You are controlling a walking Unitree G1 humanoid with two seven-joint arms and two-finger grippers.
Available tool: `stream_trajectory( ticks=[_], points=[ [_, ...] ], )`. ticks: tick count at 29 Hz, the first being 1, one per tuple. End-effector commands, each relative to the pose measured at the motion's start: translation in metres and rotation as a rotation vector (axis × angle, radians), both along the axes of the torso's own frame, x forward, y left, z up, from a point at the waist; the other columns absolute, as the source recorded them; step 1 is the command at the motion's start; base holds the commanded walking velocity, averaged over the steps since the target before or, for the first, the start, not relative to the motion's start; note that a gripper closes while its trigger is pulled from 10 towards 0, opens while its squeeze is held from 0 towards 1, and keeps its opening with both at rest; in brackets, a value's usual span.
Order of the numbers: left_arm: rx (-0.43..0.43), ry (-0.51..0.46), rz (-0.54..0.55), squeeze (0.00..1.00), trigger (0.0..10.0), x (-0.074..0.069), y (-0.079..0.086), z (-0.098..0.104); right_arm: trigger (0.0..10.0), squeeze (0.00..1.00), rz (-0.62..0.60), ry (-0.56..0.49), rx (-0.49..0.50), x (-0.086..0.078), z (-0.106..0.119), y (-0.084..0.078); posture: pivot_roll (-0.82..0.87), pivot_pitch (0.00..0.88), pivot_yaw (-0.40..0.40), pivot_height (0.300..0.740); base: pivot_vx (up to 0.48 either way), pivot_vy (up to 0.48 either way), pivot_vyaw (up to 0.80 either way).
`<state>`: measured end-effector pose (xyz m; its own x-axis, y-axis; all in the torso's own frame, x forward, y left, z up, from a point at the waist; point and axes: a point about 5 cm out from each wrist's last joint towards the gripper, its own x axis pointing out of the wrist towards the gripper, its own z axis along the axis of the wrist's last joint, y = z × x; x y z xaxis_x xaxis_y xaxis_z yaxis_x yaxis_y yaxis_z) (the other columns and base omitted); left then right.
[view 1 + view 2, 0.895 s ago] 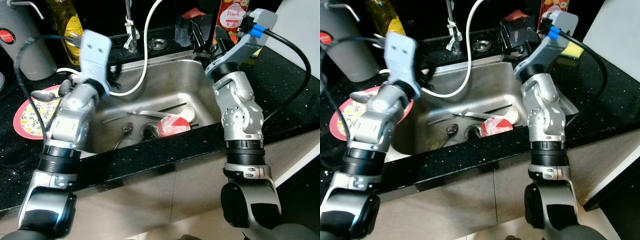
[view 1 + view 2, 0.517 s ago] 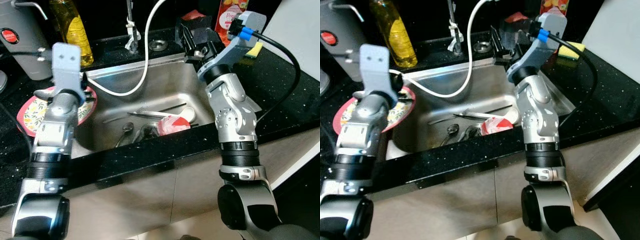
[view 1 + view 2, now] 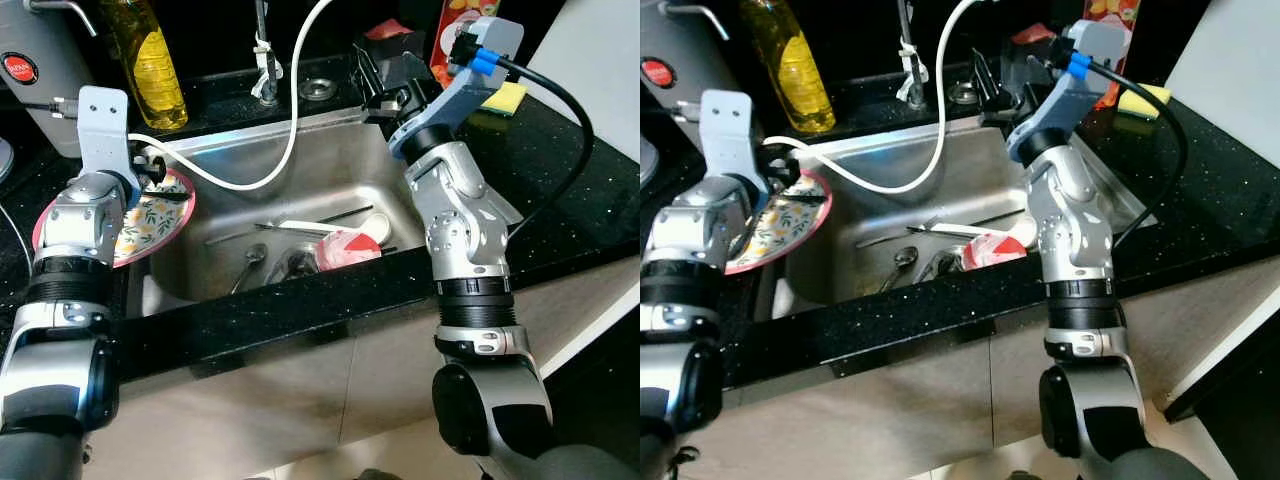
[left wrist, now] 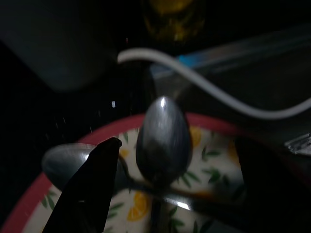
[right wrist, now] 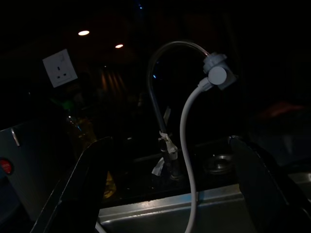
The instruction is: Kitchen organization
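Observation:
A red-rimmed floral plate [image 3: 150, 215] lies on the black counter left of the steel sink [image 3: 340, 170], partly over its edge. My left gripper [image 3: 150, 172] hovers low over the plate, open. In the left wrist view its fingers [image 4: 92, 179] stand wide apart around two grey spoons [image 4: 163, 138] lying on the plate [image 4: 209, 150]. My right gripper [image 3: 375, 75] is raised over the sink's back right corner, open and empty, facing the faucet [image 5: 163, 97]. In the sink lie a red-and-white cup [image 3: 348, 247] on its side, spoons [image 3: 250, 262] and thin utensils [image 3: 320, 222].
A white hose [image 3: 290, 130] loops from the faucet [image 3: 262, 60] across the sink to the plate. A yellow oil bottle [image 3: 148, 60] and a grey appliance [image 3: 30, 70] stand at the back left. A yellow sponge [image 3: 505, 97] and a carton [image 3: 450, 40] sit at the back right.
The view has hardly shifted. My left arm has swung left and come down over the plate. My right gripper has stayed above the sink's back right corner.

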<state>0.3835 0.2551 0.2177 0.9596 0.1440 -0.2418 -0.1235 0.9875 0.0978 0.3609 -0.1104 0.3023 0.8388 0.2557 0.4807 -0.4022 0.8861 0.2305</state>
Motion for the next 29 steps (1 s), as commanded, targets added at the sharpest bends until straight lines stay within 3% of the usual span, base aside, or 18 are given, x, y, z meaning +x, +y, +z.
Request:
stream_trajectory(
  ticks=[1, 5, 13, 20, 21, 22, 29],
  points=[
    [-0.046, 0.044, 0.040, 0.00, 10.0, 0.000, 0.005, -0.005, 10.0, 0.00, -0.007, -0.004, -0.003, -0.003, -0.001, -0.001, 0.11, 0.000, 0.084, 0.740, 0.000, 0.000, 0.00],
    [-0.179, 0.070, 0.113, 0.00, 10.0, 0.000, 0.001, -0.018, 10.0, 0.00, -0.013, -0.007, -0.008, -0.004, -0.001, -0.002, 0.11, 0.000, 0.095, 0.740, 0.000, 0.000, 0.00],
    [-0.300, 0.145, 0.145, 0.00, 10.0, -0.003, -0.008, -0.039, 10.0, 0.00, 0.003, -0.001, -0.005, -0.003, -0.003, 0.000, 0.12, 0.000, 0.088, 0.740, 0.000, 0.000, 0.00],
    [-0.271, 0.224, 0.273, 0.00, 10.0, -0.019, 0.005, -0.065, 10.0, 0.00, 0.022, -0.004, -0.001, -0.002, -0.002, 0.006, 0.14, 0.000, 0.089, 0.740, 0.000, 0.000, 0.00],
    [-0.265, 0.225, 0.317, 0.00, 5.8, -0.023, 0.010, -0.069, 10.0, 0.00, 0.022, -0.004, 0.000, -0.002, -0.002, 0.006, 0.15, 0.000, 0.089, 0.740, 0.000, 0.000, 0.00],
    [-0.263, 0.230, 0.372, 0.00, 0.0, -0.028, 0.018, -0.074, 10.0, 0.00, 0.023, -0.003, 0.000, -0.002, -0.002, 0.006, 0.15, 0.000, 0.088, 0.740, 0.000, 0.000, 0.00],
    [-0.278, 0.233, 0.580, 0.00, 0.0, -0.049, 0.042, -0.088, 10.0, 0.00, 0.022, 0.002, -0.001, -0.001, -0.003, 0.004, 0.15, 0.000, 0.078, 0.740, 0.000, 0.000, 0.00]
  ],
)
